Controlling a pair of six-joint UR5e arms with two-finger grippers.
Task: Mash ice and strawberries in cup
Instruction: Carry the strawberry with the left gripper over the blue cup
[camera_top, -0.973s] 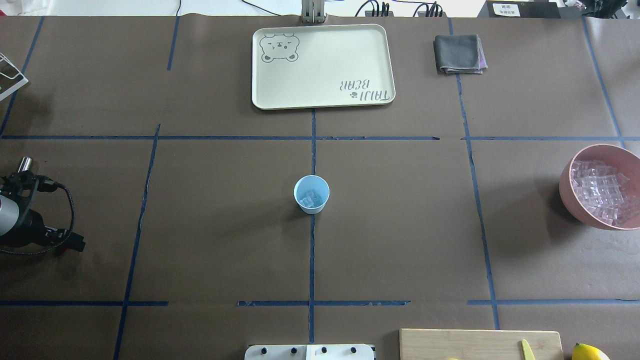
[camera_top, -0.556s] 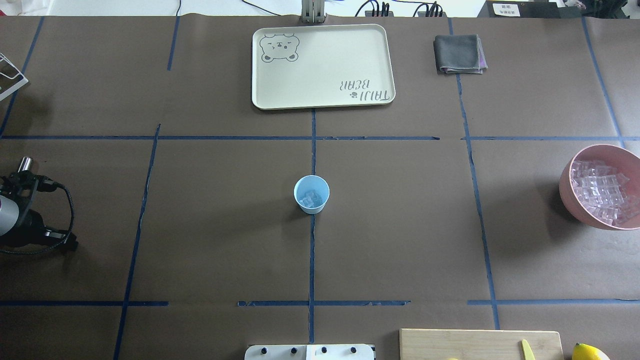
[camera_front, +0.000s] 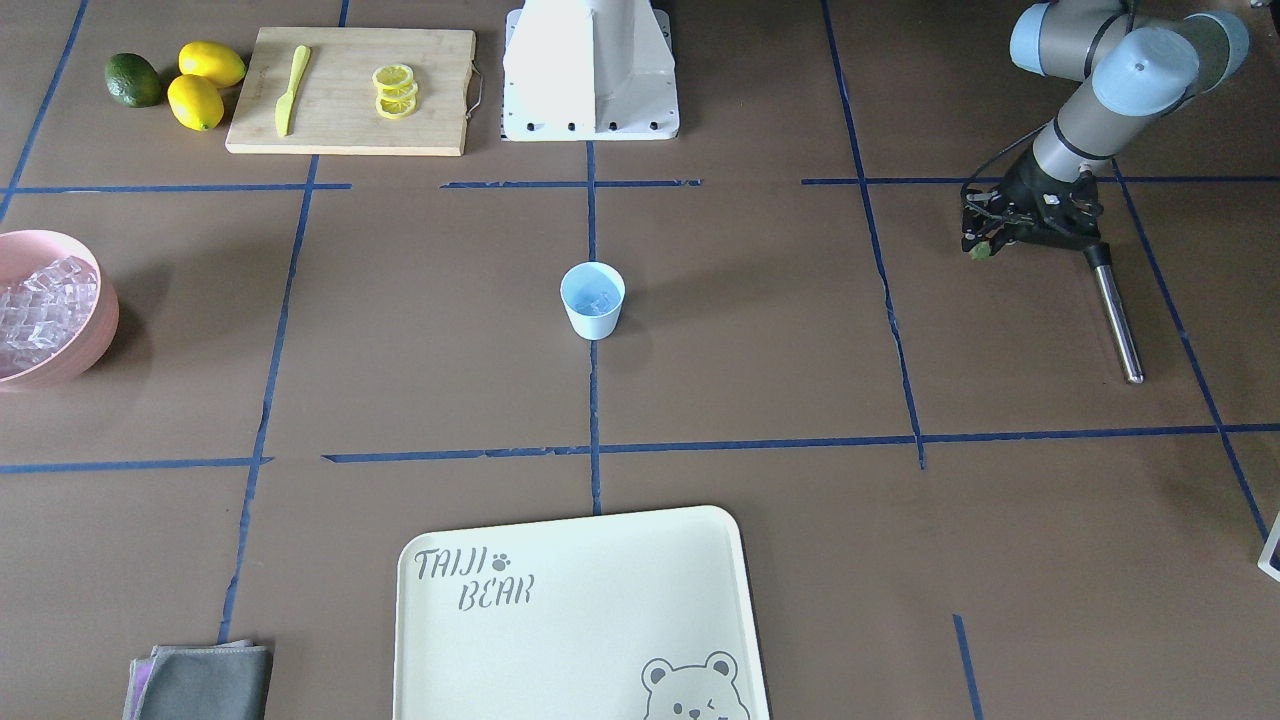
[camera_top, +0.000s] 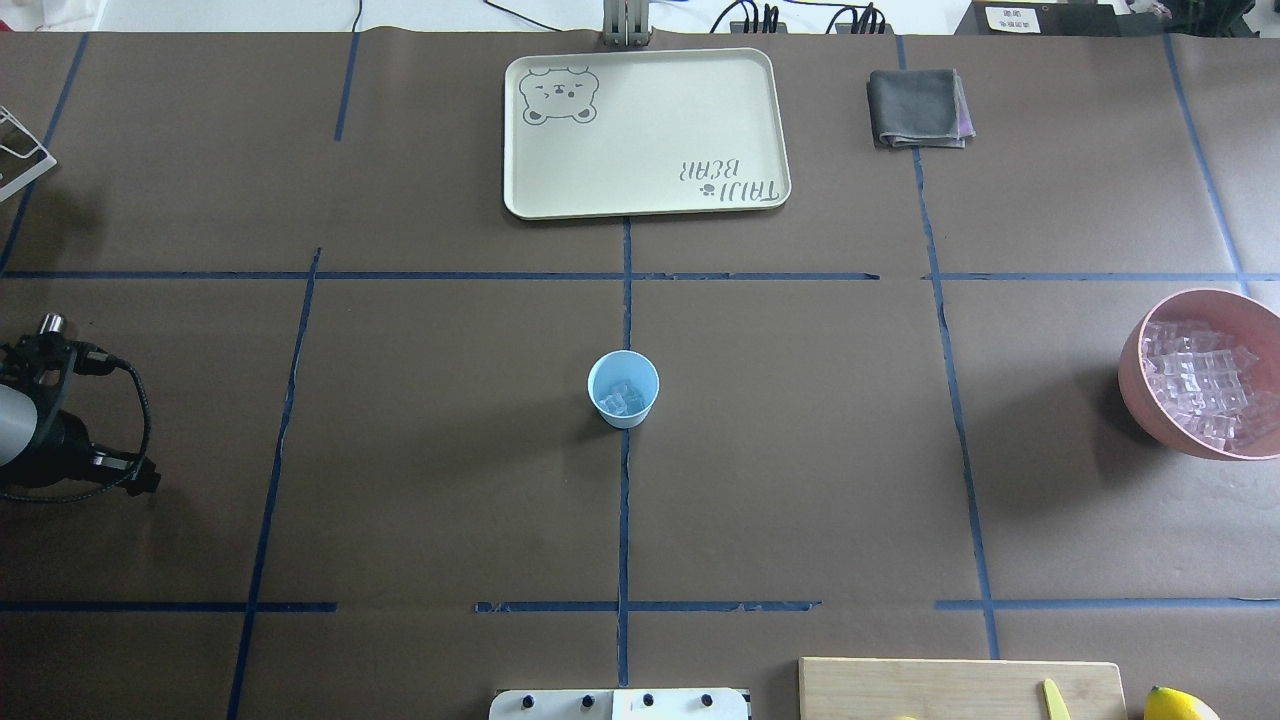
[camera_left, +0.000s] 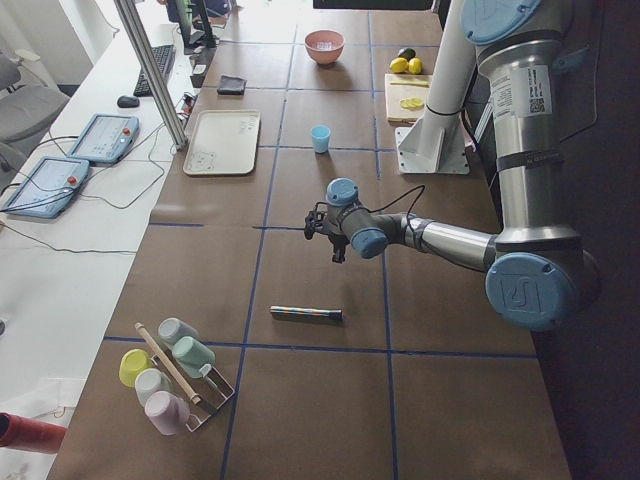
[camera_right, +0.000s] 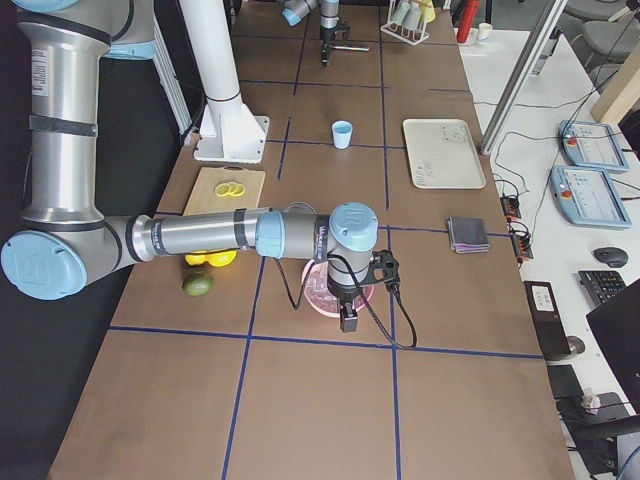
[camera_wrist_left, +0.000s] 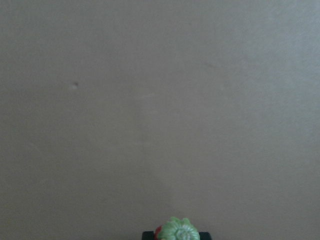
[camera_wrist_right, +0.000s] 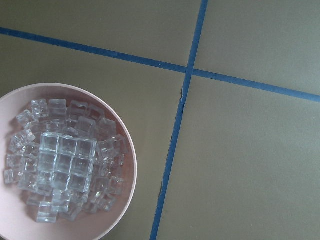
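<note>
The light blue cup (camera_top: 623, 390) stands upright at the table's centre, also in the front view (camera_front: 592, 300), with a few clear ice cubes (camera_top: 619, 399) inside. My left gripper (camera_front: 982, 247) hovers low over bare table far to the cup's left, shut on a tiny strawberry (camera_wrist_left: 180, 231) with a green top. My right gripper (camera_right: 347, 318) hangs above a pink bowl (camera_top: 1135, 380) full of ice (camera_wrist_right: 65, 165). It shows only in the exterior right view, so I cannot tell whether it is open or shut.
A metal rod (camera_front: 1115, 315) lies on the table beside the left gripper. A cream tray (camera_top: 645, 195) and a grey cloth (camera_top: 918, 108) lie at the far side. A cutting board (camera_front: 350, 125) holds lemon slices and a knife, with lemons (camera_front: 205, 80) and an avocado beside it. A cup rack (camera_left: 175, 375) stands at the left end.
My left gripper has drifted slightly toward the table's far side. The cup and the bowl have not moved.
</note>
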